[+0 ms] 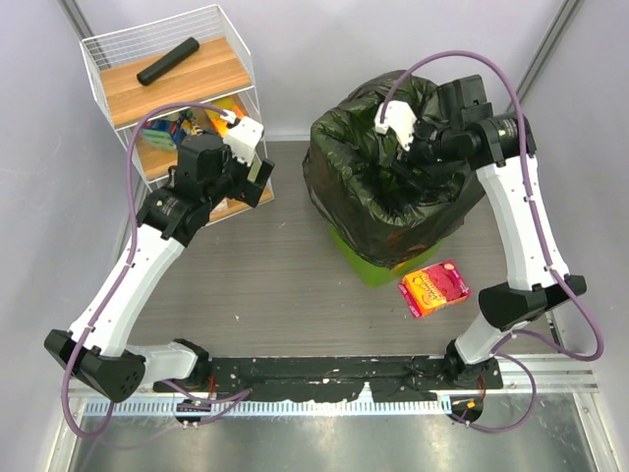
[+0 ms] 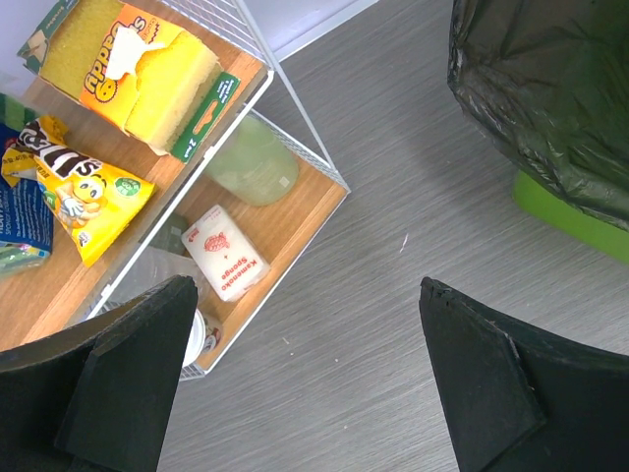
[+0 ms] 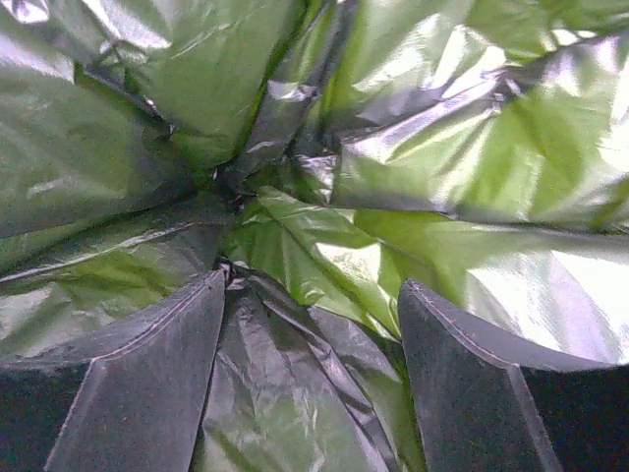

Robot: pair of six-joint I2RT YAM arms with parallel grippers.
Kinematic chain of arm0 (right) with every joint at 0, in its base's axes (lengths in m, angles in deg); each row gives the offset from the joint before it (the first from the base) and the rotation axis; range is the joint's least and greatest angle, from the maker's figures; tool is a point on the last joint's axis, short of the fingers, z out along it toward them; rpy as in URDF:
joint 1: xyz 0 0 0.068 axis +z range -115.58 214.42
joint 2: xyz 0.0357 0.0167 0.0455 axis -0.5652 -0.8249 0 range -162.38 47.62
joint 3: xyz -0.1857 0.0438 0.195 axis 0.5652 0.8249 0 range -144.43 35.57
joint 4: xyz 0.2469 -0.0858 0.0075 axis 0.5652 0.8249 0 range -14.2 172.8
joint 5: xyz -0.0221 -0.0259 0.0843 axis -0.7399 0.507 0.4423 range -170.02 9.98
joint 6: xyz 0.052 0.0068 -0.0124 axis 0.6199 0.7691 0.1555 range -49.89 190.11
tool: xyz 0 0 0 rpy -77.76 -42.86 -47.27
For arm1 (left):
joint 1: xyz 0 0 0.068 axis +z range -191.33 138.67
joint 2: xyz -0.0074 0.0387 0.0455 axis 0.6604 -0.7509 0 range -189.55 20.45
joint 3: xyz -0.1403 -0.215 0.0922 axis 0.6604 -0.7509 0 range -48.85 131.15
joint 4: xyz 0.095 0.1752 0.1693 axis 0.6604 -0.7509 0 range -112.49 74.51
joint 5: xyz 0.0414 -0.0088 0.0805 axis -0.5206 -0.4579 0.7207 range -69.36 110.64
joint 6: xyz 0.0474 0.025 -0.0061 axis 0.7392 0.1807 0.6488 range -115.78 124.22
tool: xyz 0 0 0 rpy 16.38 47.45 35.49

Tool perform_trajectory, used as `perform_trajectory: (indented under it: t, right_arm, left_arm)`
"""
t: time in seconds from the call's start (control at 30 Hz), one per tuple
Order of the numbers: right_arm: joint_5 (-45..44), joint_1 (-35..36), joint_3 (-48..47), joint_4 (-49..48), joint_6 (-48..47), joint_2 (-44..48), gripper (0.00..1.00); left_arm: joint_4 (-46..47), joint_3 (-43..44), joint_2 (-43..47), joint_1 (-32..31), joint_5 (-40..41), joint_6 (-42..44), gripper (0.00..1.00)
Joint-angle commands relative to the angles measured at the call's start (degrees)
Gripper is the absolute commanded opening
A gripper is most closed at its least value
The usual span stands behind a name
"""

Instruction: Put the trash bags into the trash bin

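On the grey wood-grain worktop point(image 1: 256, 285), right of centre: a large glossy black plastic trash bag point(image 1: 359, 192), crinkled, is draped over the lime-green rectangular plastic trash bin point(image 1: 366, 264). Its mouth faces up, and only a low corner of the bin shows. The film looks light, floppy and slippery; best pinched at a gathered fold, not a flat panel. Right fingers point(image 3: 128, 393) are spread apart inside the bag, clamping nothing. Left fingers point(image 2: 128, 374) are wide apart and empty, beside the white wire shelf rack point(image 1: 167, 88).

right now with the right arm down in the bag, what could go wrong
The open right gripper sits inside the thin bag; it could snag or tear the plastic. The bag hides most of the green bin, so a push may tip it or slide it toward the pink packet.
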Motion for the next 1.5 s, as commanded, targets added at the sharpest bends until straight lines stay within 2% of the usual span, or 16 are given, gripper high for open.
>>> perform_trajectory:
  t: [0.0, 0.4, 0.63, 0.83, 1.07, 1.47]
  right_arm:
    - [2.37, 0.35, 3.84, 8.82, -7.64, -1.01, 0.75]
    - [2.2, 0.35, 9.73, 8.12, -10.82, -8.04, 0.73]
    - [-1.66, 0.43, 20.44, 1.0, -11.78, -5.59, 0.72]
    - [-2.46, 0.43, 24.24, -1.12, -11.96, -5.15, 0.72]
    - [-3.16, 0.52, 23.1, -1.64, -11.52, -4.62, 0.72]
    - [-1.05, 0.43, 12.65, 1.26, -8.62, 0.74, 0.77]
  left_arm:
    - [2.1, 0.28, 0.38, 0.42, -0.18, 0.49, 1.0]
    - [2.45, -0.24, -0.59, 0.42, -0.1, 0.57, 1.0]
    - [3.51, -1.56, -0.59, 0.33, -0.18, 0.75, 1.0]
    - [3.95, -2.44, -0.76, 0.51, -0.45, 0.75, 1.0]
    - [4.21, -2.53, -1.47, 0.42, -1.06, 0.49, 1.0]
    - [3.95, -0.34, -2.61, 0.42, -2.2, 0.31, 1.0]
